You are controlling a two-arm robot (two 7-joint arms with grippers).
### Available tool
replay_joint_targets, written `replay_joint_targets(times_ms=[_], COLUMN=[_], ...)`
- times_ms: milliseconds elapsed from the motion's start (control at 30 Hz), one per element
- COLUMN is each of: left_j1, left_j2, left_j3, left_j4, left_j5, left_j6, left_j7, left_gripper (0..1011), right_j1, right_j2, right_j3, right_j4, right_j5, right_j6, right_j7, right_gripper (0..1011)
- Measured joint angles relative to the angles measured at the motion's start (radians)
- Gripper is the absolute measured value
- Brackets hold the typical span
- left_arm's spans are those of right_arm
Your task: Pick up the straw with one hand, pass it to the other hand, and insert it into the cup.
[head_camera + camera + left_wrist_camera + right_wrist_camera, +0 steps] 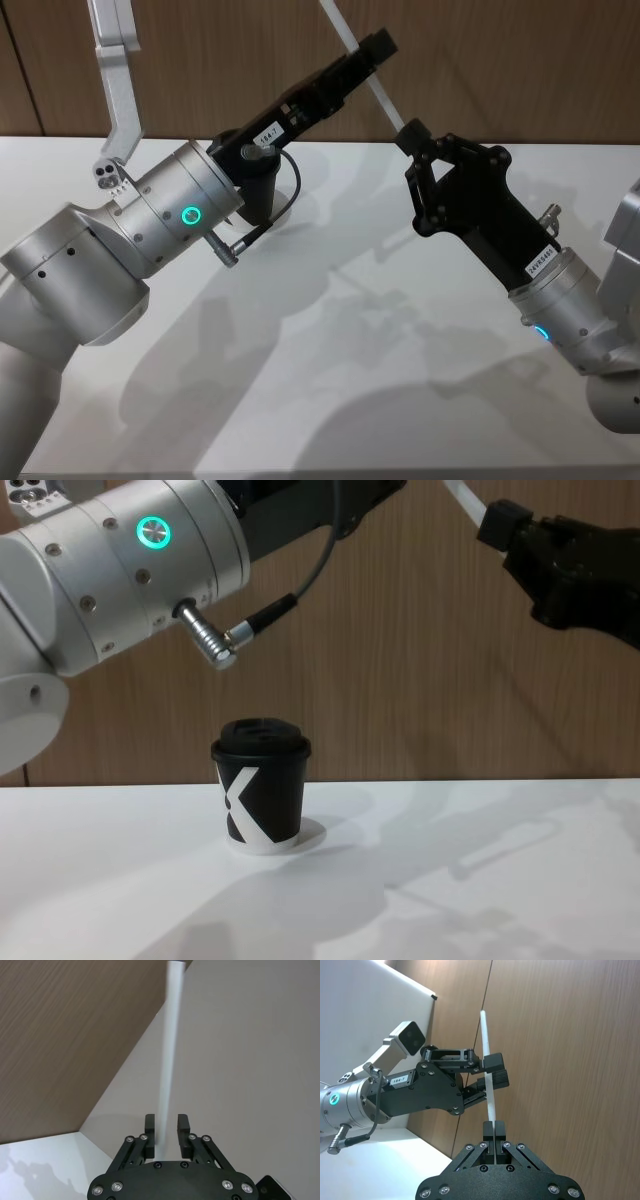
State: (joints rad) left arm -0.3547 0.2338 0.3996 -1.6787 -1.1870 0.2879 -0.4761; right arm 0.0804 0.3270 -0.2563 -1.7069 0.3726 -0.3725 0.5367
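Handover in mid-air over the worktop (pixel 330 380): right gripper (pixel 495 1127) is clamped on the straw (pixel 484 1040) at its lower end, left gripper (pixel 167 1125) has fingers apart astride it higher up, so centre and close left fully before right lets go (cup (pixel 262 790) stands lidded toward the far edge).

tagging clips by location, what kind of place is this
Likely an indoor robot lab or test room: a white table, a wood-panelled wall behind, and a paper cup staged as a prop.
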Motion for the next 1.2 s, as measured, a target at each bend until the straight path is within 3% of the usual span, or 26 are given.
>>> replay_joint_targets(times_ms=[233, 433, 1200], left_j1=[0.000, 0.000, 0.000], left_j2=[0.000, 0.000, 0.000], left_j3=[0.000, 0.000, 0.000], left_j4=[0.000, 0.000, 0.000], left_j5=[0.000, 0.000, 0.000], left_j6=[-0.001, -0.001, 0.000], left_j7=[0.000, 0.000, -0.001], left_gripper=[85, 36, 10], right_j1=[0.000, 0.000, 0.000], right_j2=[0.000, 0.000, 0.000], right_j3=[0.000, 0.000, 0.000], right_j4=[0.000, 0.000, 0.000], right_j5=[0.000, 0.000, 0.000], right_j6=[0.000, 0.000, 0.000], right_j7=[0.000, 0.000, 0.000], right_gripper=[22, 22, 22])
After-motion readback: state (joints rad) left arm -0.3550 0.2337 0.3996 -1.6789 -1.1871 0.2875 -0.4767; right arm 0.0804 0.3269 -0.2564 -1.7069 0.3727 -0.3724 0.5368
